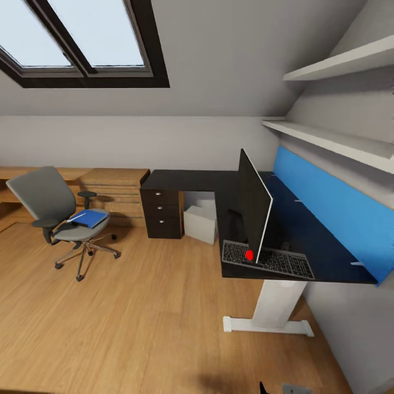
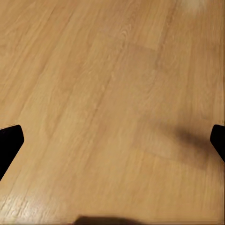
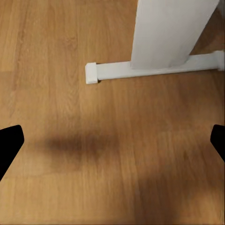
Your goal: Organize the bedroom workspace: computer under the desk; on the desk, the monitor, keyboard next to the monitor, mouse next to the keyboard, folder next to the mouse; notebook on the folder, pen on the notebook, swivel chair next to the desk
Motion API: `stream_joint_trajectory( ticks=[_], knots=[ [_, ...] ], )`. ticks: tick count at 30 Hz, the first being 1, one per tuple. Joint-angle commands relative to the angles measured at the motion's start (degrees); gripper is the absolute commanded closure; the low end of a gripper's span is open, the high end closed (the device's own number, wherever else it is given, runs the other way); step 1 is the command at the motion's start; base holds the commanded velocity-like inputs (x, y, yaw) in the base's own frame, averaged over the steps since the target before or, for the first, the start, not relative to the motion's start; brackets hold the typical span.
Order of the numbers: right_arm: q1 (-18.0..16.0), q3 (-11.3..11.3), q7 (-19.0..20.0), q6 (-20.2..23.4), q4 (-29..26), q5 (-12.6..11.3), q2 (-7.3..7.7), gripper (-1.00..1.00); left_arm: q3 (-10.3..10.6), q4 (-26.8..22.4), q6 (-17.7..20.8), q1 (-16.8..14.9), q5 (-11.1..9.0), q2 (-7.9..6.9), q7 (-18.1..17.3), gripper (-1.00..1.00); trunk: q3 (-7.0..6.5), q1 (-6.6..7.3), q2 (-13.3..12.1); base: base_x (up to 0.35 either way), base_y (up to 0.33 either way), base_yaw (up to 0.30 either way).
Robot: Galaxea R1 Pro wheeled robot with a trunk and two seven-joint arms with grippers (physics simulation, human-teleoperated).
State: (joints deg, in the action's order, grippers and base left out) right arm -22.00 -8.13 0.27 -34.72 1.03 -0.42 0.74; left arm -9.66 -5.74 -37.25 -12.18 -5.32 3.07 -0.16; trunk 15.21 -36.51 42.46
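Head view shows us the monitor point(image 1: 255, 210) and keyboard point(image 1: 268, 260) on the desk point(image 1: 186, 179) at centre right, computer point(image 1: 200, 223) beneath; the folder point(image 1: 88, 218) remains on the swivel chair point(image 1: 52, 210) at left. Both wrist views show our grippers point(image 2: 112, 140) point(image 3: 112, 140) spread wide, empty, over floor.

The blue folder point(image 1: 89, 218) is lying on the grey swivel chair point(image 1: 52, 210), left of the black desk point(image 1: 208, 180). The monitor point(image 1: 254, 208) and keyboard point(image 1: 268, 260) are sitting on the desk, the light-grey computer point(image 1: 200, 223) beneath.

Left tool point(image 2: 112, 140): two black fingertips point(image 2: 9, 140) at opposite frame edges, spread wide, nothing between them, pointing downward. Right tool point(image 3: 112, 140): same pose, black fingertips point(image 3: 9, 140) wide apart, empty, directed downward.
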Motion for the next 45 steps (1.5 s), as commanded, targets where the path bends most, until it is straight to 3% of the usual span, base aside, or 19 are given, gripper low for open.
stream_joint_trajectory(
  ticks=[1,24,45],
  knots=[
    [-0.06,-0.13,0.02,-0.20,0.11,-0.02,0.04,-1.00,0.17,0.03,-0.19,-0.03,-0.49,0.01,-0.02,-1.00,0.08,-0.01,0.06,-0.018,-0.333,0.000],
    [-0.06,-0.13,-0.01,-0.03,0.11,-0.02,0.22,-1.00,0.17,0.03,-0.19,-0.04,-0.49,0.01,-0.02,-1.00,0.08,-0.01,0.06,0.068,-0.320,0.000],
    [-0.06,-0.13,-0.01,0.00,0.11,-0.02,0.22,-1.00,0.17,0.03,-0.19,-0.03,-0.49,0.01,-0.02,-1.00,0.08,-0.01,0.06,0.010,-0.142,0.000]
  ],
)
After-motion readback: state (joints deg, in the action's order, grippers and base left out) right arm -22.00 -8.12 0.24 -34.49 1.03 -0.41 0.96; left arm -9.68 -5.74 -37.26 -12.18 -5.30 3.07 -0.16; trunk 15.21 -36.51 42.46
